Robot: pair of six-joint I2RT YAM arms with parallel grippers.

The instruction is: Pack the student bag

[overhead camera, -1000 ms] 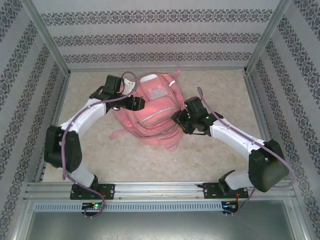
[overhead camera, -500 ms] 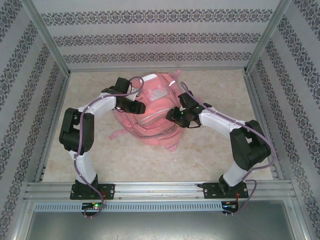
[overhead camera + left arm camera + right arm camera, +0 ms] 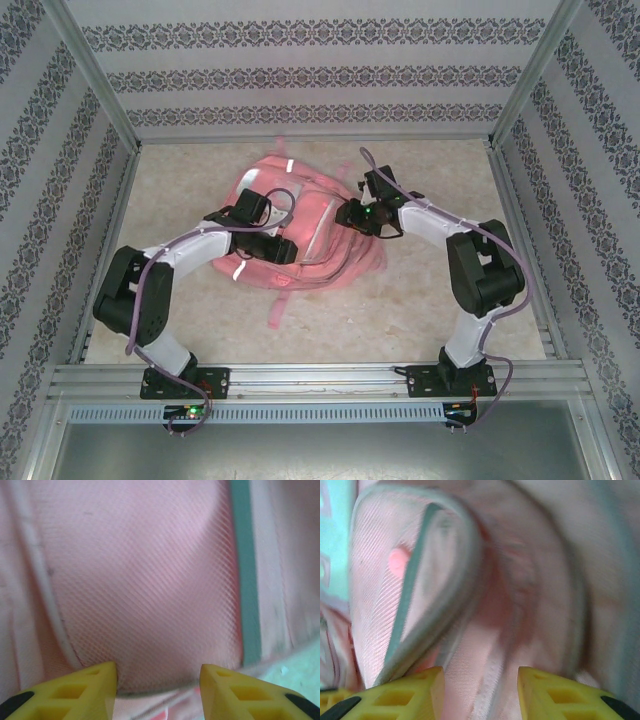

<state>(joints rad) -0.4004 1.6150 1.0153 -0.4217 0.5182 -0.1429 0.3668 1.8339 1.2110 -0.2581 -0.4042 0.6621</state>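
The student bag (image 3: 312,200), a large pink backpack with thin silver strips, lies tilted in the middle of the table. My left gripper (image 3: 290,252) is at its near side, and in the left wrist view (image 3: 158,672) the yellow fingers (image 3: 97,685) are part open at a bulge of pink woven fabric (image 3: 150,580). My right gripper (image 3: 346,215) is at the bag's right side, and in the right wrist view (image 3: 481,677) a fold of pink fabric (image 3: 470,650) with a grey-edged seam sits between its jaws.
A loose pink strap (image 3: 277,310) trails toward the front. The beige tabletop (image 3: 430,320) is bounded by patterned walls left, right and behind, with a metal rail (image 3: 320,378) along the near edge.
The bag has turned with both grippers on it. The right elbow has folded in closer to the bag, and both jaws have narrowed.
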